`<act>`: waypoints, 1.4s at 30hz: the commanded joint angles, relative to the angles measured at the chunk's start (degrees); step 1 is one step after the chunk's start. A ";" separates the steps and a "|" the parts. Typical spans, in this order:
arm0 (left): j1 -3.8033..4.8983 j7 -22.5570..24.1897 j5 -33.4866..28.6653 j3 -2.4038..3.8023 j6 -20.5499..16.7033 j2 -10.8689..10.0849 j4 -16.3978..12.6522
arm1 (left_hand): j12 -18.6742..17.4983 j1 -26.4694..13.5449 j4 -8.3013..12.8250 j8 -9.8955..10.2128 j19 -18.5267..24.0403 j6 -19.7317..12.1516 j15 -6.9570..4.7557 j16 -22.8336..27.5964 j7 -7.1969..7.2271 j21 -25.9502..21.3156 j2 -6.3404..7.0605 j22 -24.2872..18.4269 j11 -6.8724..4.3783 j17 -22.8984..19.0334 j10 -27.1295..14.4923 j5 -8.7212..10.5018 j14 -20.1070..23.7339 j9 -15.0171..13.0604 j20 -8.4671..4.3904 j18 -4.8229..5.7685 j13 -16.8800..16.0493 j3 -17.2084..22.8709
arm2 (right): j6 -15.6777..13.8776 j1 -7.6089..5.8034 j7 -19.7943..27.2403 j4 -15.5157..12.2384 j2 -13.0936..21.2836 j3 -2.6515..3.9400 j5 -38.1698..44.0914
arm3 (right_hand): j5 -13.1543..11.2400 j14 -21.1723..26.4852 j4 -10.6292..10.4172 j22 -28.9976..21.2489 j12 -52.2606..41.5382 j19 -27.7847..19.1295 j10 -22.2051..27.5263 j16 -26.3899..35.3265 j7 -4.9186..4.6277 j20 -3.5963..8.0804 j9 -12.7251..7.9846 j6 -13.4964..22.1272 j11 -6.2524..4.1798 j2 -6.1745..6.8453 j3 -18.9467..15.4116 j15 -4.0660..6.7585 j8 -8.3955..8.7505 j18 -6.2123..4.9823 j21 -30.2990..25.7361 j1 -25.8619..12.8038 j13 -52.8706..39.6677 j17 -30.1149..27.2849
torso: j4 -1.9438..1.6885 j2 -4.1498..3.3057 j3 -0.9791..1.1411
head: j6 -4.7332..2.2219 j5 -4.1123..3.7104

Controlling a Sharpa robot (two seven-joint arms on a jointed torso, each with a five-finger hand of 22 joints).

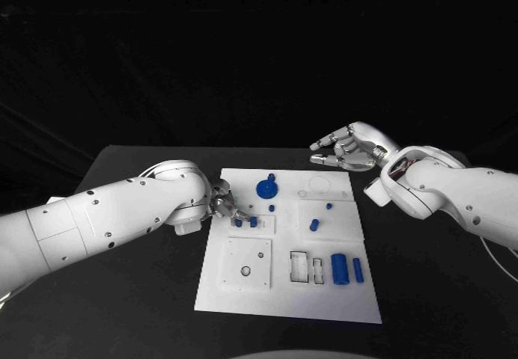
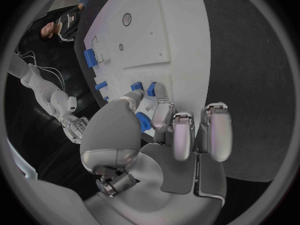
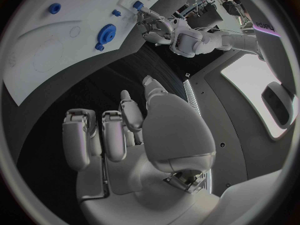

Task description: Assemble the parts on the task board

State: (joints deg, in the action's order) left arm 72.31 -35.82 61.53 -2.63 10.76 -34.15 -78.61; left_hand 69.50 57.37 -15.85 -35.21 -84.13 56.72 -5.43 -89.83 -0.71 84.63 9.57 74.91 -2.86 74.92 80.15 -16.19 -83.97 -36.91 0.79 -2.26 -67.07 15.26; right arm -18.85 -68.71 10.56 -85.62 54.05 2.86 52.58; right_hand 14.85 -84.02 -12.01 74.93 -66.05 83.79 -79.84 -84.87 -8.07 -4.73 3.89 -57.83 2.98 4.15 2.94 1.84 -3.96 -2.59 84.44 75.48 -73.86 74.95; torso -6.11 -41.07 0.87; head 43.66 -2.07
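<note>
Your left hand (image 1: 224, 205) hovers empty over small blue pegs (image 2: 143, 121) at the task board (image 1: 324, 299)'s nine o'clock edge. Your right hand (image 1: 347, 148) hangs released at one o'clock.

The white left arm (image 1: 108, 217) reached in with its silver many-fingered left hand (image 1: 224, 206) lowered, empty fingers (image 2: 181, 135) curled above small blue parts (image 2: 143, 121). The white right arm (image 1: 459, 191) was raised; its silver right hand (image 1: 347, 147) hung with fingers (image 3: 94, 137) apart, holding nothing.
</note>
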 commanded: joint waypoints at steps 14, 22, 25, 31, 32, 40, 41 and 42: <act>-0.05 18.83 -15.81 0.80 -17.16 -4.46 -3.25 | -26.69 6.93 -0.83 4.02 17.26 -13.78 4.74 31.63 -7.01 -48.79 -3.39 -35.06 6.40 -18.36 -24.71 -0.27 10.39 4.24 4.43 -7.93 26.05 -9.44 | 0.33 0.03 0.55 0.10 0.15 0.01 -0.08 | 0.30 -3.88 -0.03 1.94 0.20 -0.42 0.46 0.22 0.11 -0.01 0.06 0.34 -0.05 -0.57 -0.23 -0.51 0.05 -0.25 -0.35 -0.13 0.04 5.34 | -0.05 -0.04 -0.04 | -0.10 -0.58; -0.08 34.39 -12.12 0.73 -20.94 -4.14 -3.37 | -35.55 23.05 5.17 8.07 17.78 -16.72 6.72 46.62 -8.77 -58.02 -4.13 -42.55 8.54 -32.01 -32.81 1.82 17.45 10.65 6.35 -8.30 35.27 -5.51 | 0.31 0.03 0.58 0.30 0.12 0.01 -0.18 | 0.30 -3.88 -0.03 1.94 0.20 -0.42 0.46 0.22 0.11 -0.01 0.06 0.34 -0.05 -0.57 -0.23 -0.51 0.05 -0.25 -0.35 -0.13 0.04 5.34 | -0.03 0.05 -0.03 | -0.44 -0.98; -0.13 37.21 -5.78 0.41 -21.98 -3.21 -2.97 | -38.63 26.88 7.09 10.29 16.84 -14.97 6.38 47.53 -8.56 -58.90 -3.41 -43.57 8.40 -33.09 -32.01 4.83 17.26 13.77 5.78 -8.28 39.33 -3.24 | 0.30 0.04 0.60 0.48 0.05 0.00 -0.25 | 0.37 -3.84 -0.04 1.81 0.33 -0.49 0.53 0.34 0.10 -0.02 0.06 0.37 -0.05 -0.58 -0.32 -0.52 0.05 -0.27 -0.42 -0.19 0.14 5.15 | -0.04 0.06 -0.08 | -0.35 -1.23; -0.53 37.56 5.22 -0.07 -22.36 -1.23 -1.58 | -43.22 27.68 7.87 14.78 11.14 -8.39 5.62 37.14 -7.86 -56.34 -1.68 -42.81 7.90 -25.87 -28.22 6.31 9.02 20.03 5.06 -8.17 47.00 -1.18 | 0.38 0.04 0.65 0.62 -0.08 0.00 -0.32 | 0.40 -3.77 -0.04 1.45 0.63 -0.67 0.67 0.51 0.10 -0.02 0.06 0.38 -0.04 -0.61 -0.33 -0.52 0.05 -0.35 -0.59 -0.18 0.34 4.85 | 0.03 0.00 0.00 | -0.89 -0.98; -0.60 37.17 7.14 -0.12 -22.12 -0.82 -1.24 | -43.72 27.48 7.83 15.49 9.82 -8.04 5.54 32.48 -7.72 -55.44 -1.44 -42.34 7.80 -21.70 -27.94 6.34 6.62 20.78 4.89 -8.20 47.85 -1.06 | 0.39 0.04 0.66 0.64 -0.10 0.00 -0.32 | 0.40 -3.77 -0.04 1.45 0.63 -0.67 0.67 0.51 0.10 -0.02 0.06 0.38 -0.04 -0.61 -0.33 -0.52 0.05 -0.35 -0.59 -0.18 0.34 4.85 | 0.01 0.01 0.00 | -0.92 -1.04; -0.92 31.13 17.02 -0.44 -17.03 2.74 2.02 | -48.51 26.74 8.05 20.56 4.90 -5.09 5.22 17.61 -7.19 -43.08 -0.51 -31.38 7.77 -9.23 -27.44 7.24 1.57 26.08 4.51 -6.72 55.37 0.21 | 0.50 0.06 0.68 0.74 -0.33 0.00 -0.34 | 0.43 -3.75 -0.02 1.36 0.65 -0.72 0.69 0.56 0.10 -0.02 0.06 0.40 -0.04 -0.65 -0.33 -0.52 0.06 -0.37 -0.63 -0.15 0.36 4.78 | 0.01 -0.04 0.04 | -0.85 -1.18; -0.96 30.92 17.52 -0.45 -16.68 3.00 2.24 | -48.64 26.64 8.06 20.73 4.52 -4.79 5.11 16.89 -7.07 -42.06 -0.43 -30.46 7.68 -8.58 -27.15 7.31 1.21 26.28 4.44 -6.60 55.73 0.17 | 0.50 0.06 0.69 0.75 -0.35 0.00 -0.34 | 0.43 -3.75 -0.02 1.36 0.65 -0.72 0.69 0.56 0.10 -0.02 0.06 0.40 -0.04 -0.65 -0.33 -0.52 0.06 -0.37 -0.63 -0.15 0.36 4.78 | 0.01 -0.06 0.02 | -0.92 -1.15; -1.04 30.60 18.36 -0.48 -16.13 3.38 2.55 | -48.97 26.41 8.07 21.15 3.29 -4.16 4.82 14.86 -6.85 -38.50 -0.22 -27.20 7.47 -6.56 -26.56 7.38 0.16 26.78 4.20 -6.09 56.55 0.02 | 0.51 0.06 0.70 0.77 -0.39 0.00 -0.34 | 0.43 -3.75 -0.02 1.36 0.65 -0.72 0.69 0.56 0.10 -0.02 0.06 0.40 -0.04 -0.65 -0.33 -0.52 0.06 -0.37 -0.63 -0.15 0.36 4.78 | 0.02 -0.09 0.00 | -1.07 -1.11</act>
State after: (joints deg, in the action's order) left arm 71.35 -3.08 73.58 -3.10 -8.44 -31.03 -76.30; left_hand 20.76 83.81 -7.80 -14.33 -80.29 52.14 -0.47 -73.99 -7.56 44.45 8.77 46.16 4.68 67.42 53.20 -9.01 -83.28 -10.39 5.10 -9.15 -10.93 15.29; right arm -18.84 -68.69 10.67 -84.87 53.76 2.85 52.31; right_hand 15.09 -84.02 -12.01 74.90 -65.74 83.37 -79.43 -84.53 -8.07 -4.73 3.88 -57.83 2.98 3.91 2.94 1.84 -3.96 -2.59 83.99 75.24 -73.57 74.92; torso -6.11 -41.09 0.87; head 42.75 -3.22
